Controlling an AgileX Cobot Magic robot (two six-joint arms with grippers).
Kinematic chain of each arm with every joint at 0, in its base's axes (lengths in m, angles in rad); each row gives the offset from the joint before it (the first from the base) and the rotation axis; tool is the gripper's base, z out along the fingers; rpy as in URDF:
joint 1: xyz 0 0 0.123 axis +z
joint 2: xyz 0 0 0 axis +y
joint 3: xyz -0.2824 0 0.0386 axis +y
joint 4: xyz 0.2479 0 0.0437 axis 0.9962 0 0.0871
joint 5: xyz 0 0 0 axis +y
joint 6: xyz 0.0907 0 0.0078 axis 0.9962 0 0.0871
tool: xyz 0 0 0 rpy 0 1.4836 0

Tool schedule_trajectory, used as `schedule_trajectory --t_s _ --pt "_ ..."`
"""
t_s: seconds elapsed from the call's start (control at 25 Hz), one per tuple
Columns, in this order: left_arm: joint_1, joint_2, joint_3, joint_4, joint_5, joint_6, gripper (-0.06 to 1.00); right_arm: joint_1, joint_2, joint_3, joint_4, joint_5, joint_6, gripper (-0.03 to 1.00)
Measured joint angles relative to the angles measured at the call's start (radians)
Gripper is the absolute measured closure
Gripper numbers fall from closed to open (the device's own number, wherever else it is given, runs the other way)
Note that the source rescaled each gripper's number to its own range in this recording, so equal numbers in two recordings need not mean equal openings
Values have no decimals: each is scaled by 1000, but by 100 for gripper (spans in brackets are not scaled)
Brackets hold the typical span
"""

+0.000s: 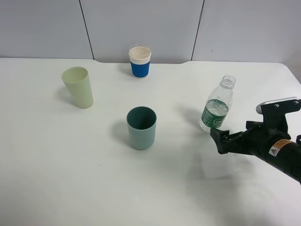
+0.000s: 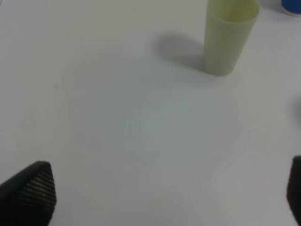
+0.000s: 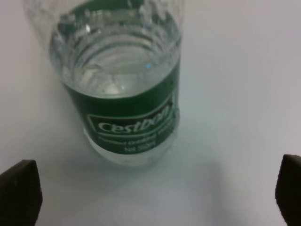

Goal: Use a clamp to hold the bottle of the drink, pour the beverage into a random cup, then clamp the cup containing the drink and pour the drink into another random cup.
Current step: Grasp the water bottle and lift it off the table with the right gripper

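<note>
On the right of the table [image 1: 141, 197], we hold our right gripper [image 1: 220, 140] spread wide and empty, just short of the upright bottle [image 1: 221, 96], lined up to straddle its green label [image 1: 215, 114].

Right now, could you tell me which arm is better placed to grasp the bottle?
Right. The right gripper is open just short of the bottle, which fills its wrist view; the left gripper faces the pale green cup instead.

White table [image 1: 70, 179]: pale-green cup [image 1: 78, 87] L, blue-sleeve cup [image 1: 139, 62] back ctr, teal cup [image 1: 141, 127] ctr, bottle [image 1: 216, 110] R.
</note>
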Motion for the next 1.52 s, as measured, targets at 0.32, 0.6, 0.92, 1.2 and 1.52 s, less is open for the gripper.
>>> schedule_trajectory --t_s 0.32,0.6,0.92,1.2,1.52 --pt "0 0 0 0 0 0 -6 0 120 0 -29 -81 -9 -3" --pt "0 0 0 0 0 -5 -6 0 129 0 1 -82 -39 -3" --pt "0 0 0 0 0 0 -6 0 130 -43 0 -82 -46 -3" --pt "0 0 0 0 0 0 -6 0 132 -93 -10 -82 -103 -3" --pt "0 0 0 0 0 -5 -6 0 133 -159 -50 -82 -149 -3"
